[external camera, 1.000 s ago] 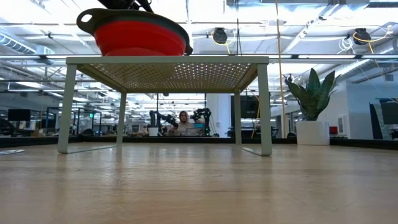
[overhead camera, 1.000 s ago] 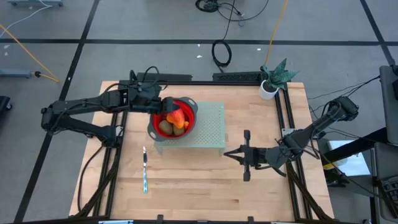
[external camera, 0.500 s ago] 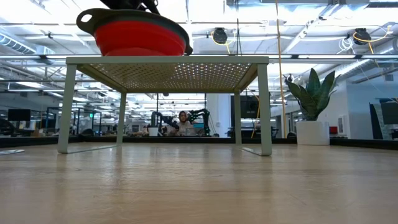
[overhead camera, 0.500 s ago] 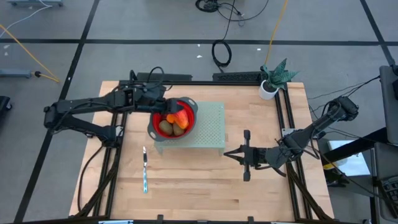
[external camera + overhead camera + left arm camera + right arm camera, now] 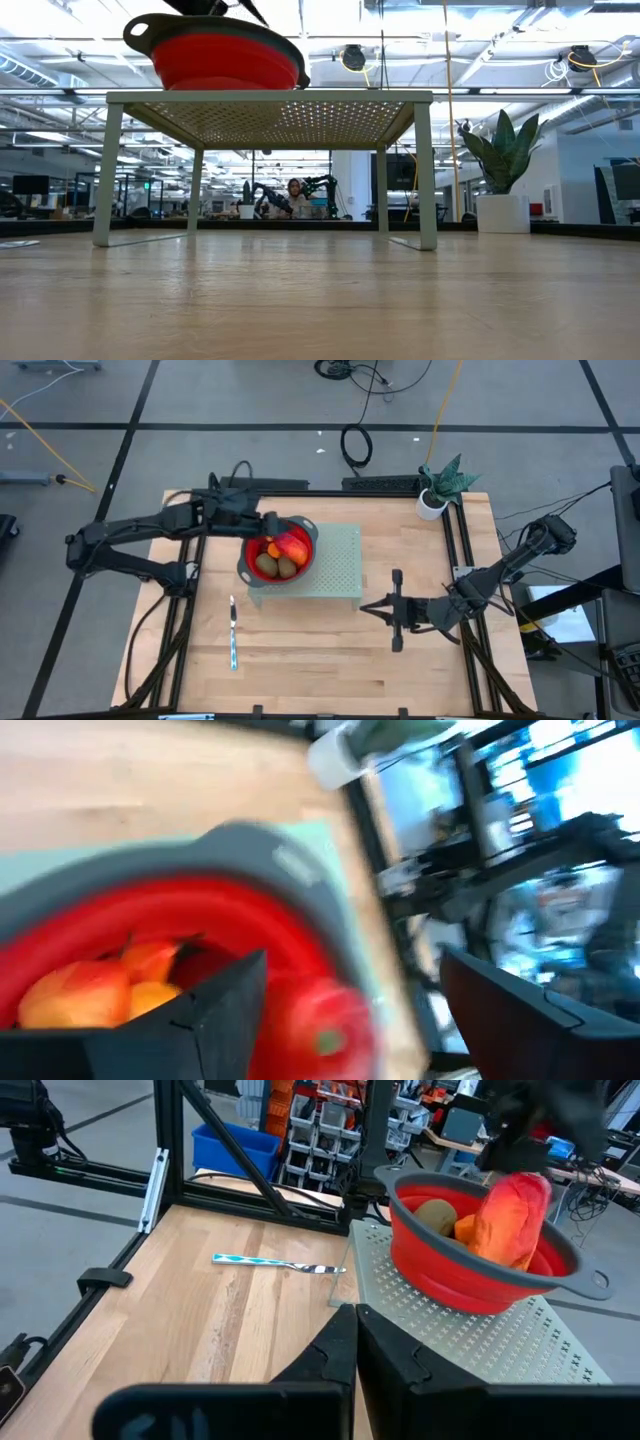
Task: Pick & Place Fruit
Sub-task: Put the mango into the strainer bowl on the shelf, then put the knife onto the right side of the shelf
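Over the red bowl with grey rim, the left gripper gapes wide, empty; toy fruits lie inside. Right gripper hovers shut above the bench.

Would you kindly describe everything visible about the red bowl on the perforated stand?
The red bowl is round with a grey rim and grey tab handles, and looks like soft plastic. It sits upright on the pale green perforated stand, at its left end, raised above the wooden table. Inside lie brown-green ovals, small orange pieces and a larger red-orange fruit. The left hand hovers open at its back-left rim.
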`<control>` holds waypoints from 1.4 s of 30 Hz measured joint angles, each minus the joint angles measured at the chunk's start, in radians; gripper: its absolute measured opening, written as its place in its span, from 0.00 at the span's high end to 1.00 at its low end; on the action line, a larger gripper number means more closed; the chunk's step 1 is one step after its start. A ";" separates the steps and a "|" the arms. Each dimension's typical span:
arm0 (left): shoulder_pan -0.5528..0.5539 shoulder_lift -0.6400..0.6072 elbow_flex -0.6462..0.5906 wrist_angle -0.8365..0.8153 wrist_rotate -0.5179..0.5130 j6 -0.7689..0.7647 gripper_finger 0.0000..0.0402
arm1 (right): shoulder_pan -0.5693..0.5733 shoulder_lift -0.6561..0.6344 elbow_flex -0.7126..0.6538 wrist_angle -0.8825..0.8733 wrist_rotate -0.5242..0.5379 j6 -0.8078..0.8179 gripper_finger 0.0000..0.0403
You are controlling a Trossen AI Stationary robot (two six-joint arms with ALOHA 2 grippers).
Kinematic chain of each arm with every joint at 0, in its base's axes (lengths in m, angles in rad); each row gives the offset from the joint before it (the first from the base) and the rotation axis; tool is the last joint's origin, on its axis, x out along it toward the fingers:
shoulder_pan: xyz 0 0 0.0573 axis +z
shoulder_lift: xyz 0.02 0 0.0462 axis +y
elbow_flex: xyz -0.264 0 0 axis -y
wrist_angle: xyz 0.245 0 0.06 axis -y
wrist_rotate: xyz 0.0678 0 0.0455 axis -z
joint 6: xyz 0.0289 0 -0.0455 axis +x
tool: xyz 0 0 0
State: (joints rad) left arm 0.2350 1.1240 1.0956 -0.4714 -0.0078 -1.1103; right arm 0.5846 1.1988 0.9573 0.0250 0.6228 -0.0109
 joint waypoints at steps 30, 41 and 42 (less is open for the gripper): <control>-0.192 -0.042 0.002 -0.003 -0.054 0.165 0.56 | 0.000 0.000 -0.001 0.006 0.003 0.025 1.00; -0.157 -0.013 0.002 -0.030 -0.099 0.247 0.61 | -0.016 0.000 -0.001 0.008 0.004 0.025 1.00; -0.148 -0.015 0.002 -0.035 -0.099 0.254 0.61 | -0.016 0.000 -0.001 0.009 0.004 0.025 1.00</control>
State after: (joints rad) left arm 0.0872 1.1086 1.0973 -0.5066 -0.1069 -0.8565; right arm 0.5682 1.1992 0.9565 0.0338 0.6266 0.0145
